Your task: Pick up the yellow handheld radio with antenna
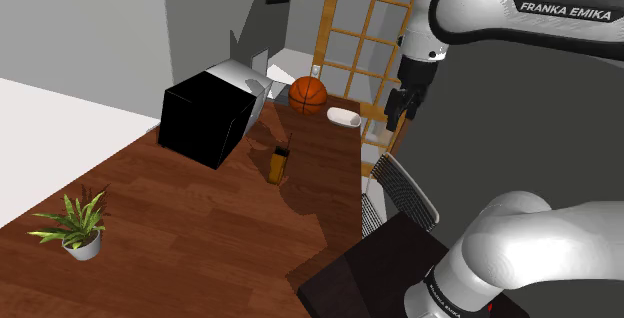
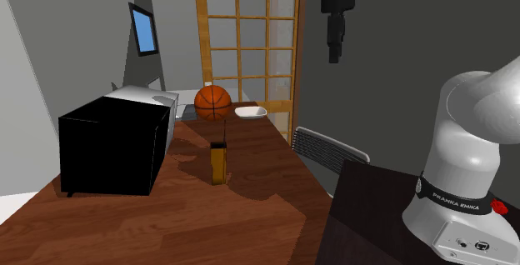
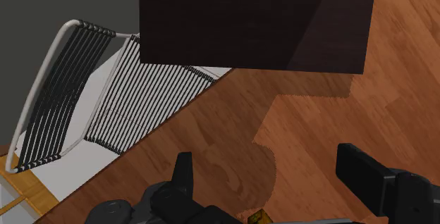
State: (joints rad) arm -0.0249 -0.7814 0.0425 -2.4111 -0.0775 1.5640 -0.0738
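While the claw (image 1: 399,118) hangs in the air with its fingers spread and nothing clasped, the radio (image 1: 278,162) stands upright on the table (image 1: 180,226), antenna up, well apart from it. Seen from the shoulder view, the radio lies at about eight o'clock from the claw; a black box (image 1: 205,121) sits at ten o'clock from the radio and an orange ball (image 1: 308,94) at one o'clock, with a white dish (image 1: 344,116) just beside the ball.

From the second exterior view, the claw (image 2: 335,53) points down, high over the scene, and the radio (image 2: 218,163) is between seven and eight o'clock from it, far lower, near the box (image 2: 112,151). Its colour reads as dull yellow-brown.

Through the wrist view, the claw (image 3: 266,153) looks down on bare wood, and a sliver of the radio's yellow top (image 3: 257,217) shows low between the two fingers, touching neither.
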